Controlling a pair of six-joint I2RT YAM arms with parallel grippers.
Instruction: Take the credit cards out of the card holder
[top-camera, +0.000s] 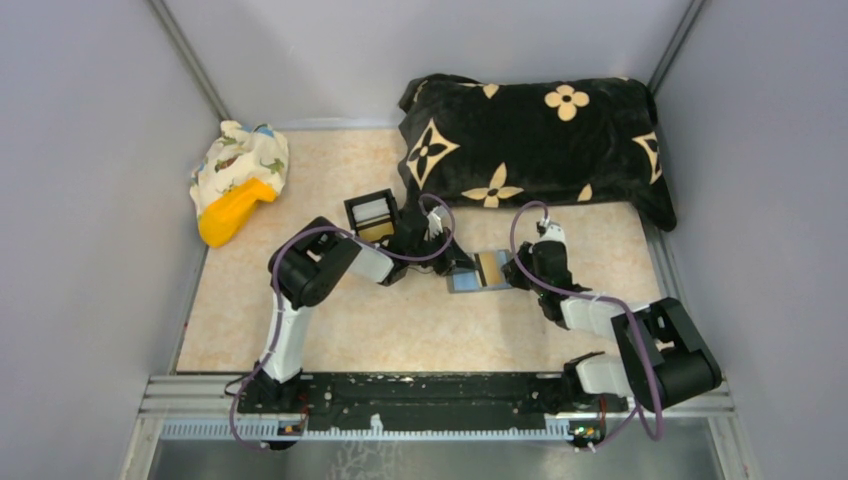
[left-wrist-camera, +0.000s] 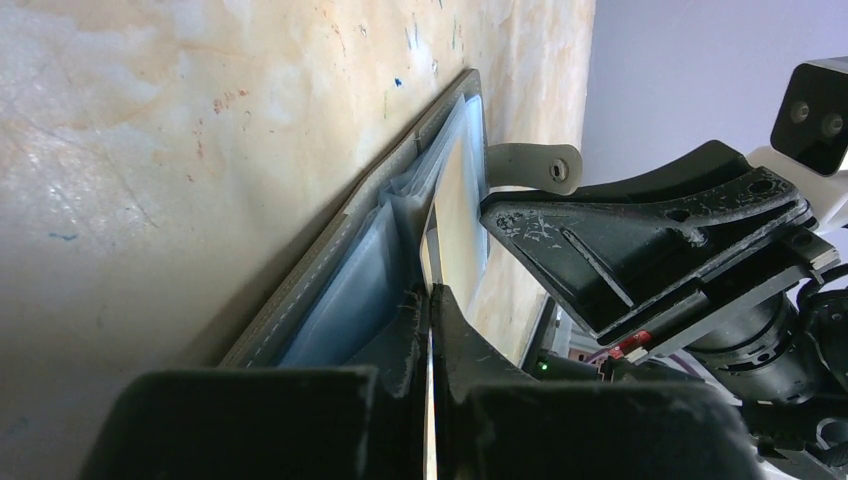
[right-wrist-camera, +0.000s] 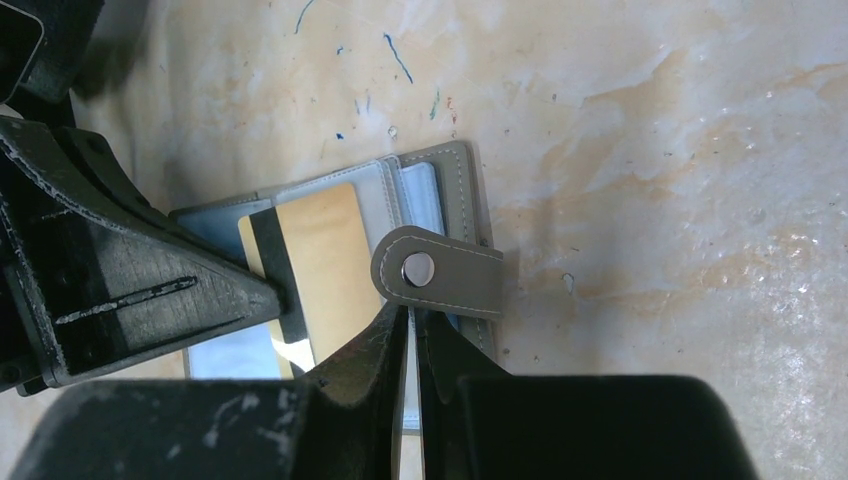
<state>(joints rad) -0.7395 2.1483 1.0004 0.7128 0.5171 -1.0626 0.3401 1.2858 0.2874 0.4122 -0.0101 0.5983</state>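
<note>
We find the card holder (right-wrist-camera: 462, 190) lying open and flat on the desk (right-wrist-camera: 680, 200) between the two arms, its light-blue leaves facing up and its snap strap (right-wrist-camera: 450, 275) reaching over them. The left tool (left-wrist-camera: 430, 305) sits at the holder's left side, its jaws pressed together on the striped long edge of a gold credit card (right-wrist-camera: 320, 250) that lies over the leaves. The right tool (right-wrist-camera: 411, 318) sits at the holder's opposite side with its jaws almost together, and we judge that they pinch the holder just under the strap to pin it. The card's long axis runs across the line joining the two tools. We therefore expect the pull to go sideways off the holder, toward the left arm and straight away from the right tool. How much of the card a sleeve covers we cannot tell.
</note>
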